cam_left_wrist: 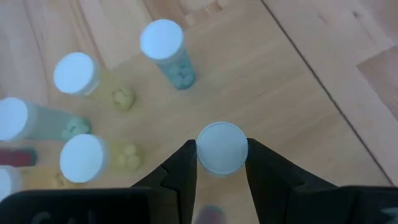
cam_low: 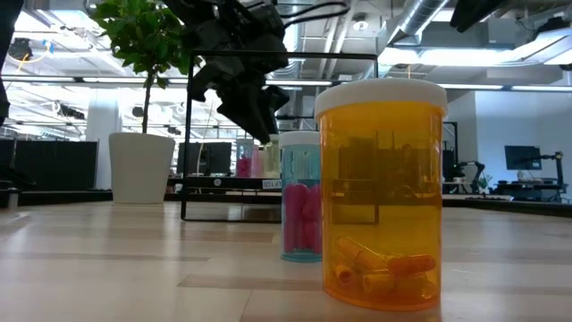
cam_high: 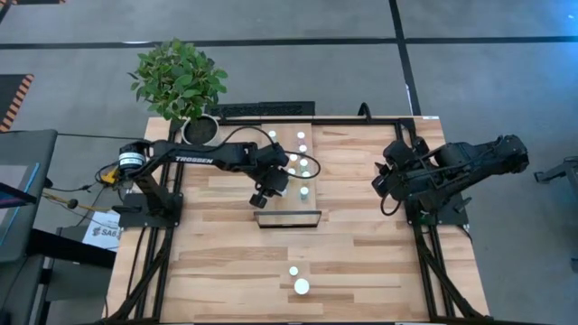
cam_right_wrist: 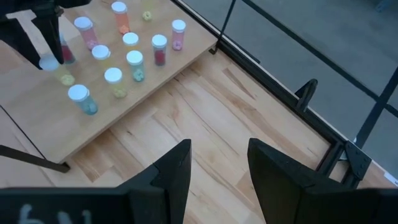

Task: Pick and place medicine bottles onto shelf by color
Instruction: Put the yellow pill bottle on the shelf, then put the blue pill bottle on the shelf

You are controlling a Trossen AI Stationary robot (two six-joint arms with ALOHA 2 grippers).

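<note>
Nearest the low camera stands a big orange bottle (cam_low: 382,192), a pink-filled bottle (cam_low: 301,197) just behind it, both on the table (cam_high: 226,271) well apart from the shelf (cam_high: 330,144) where the other bottles (cam_right_wrist: 113,81) are gathered. Over that shelf, the left gripper (cam_left_wrist: 222,163) has its fingers pinched tight on the white cap of a small bottle (cam_left_wrist: 221,147), its pale yellow body showing beneath the cap. Yellow and teal neighbours stand close around it, so a slanted lowering or a swing of the fingers on release could well knock one over, and a toppled bottle may roll off the board's edge. Held only at the cap, the bottle could also tilt and land askew. Off to the side, the right gripper (cam_right_wrist: 219,163) waits above the table, its fingers part open and empty
</note>
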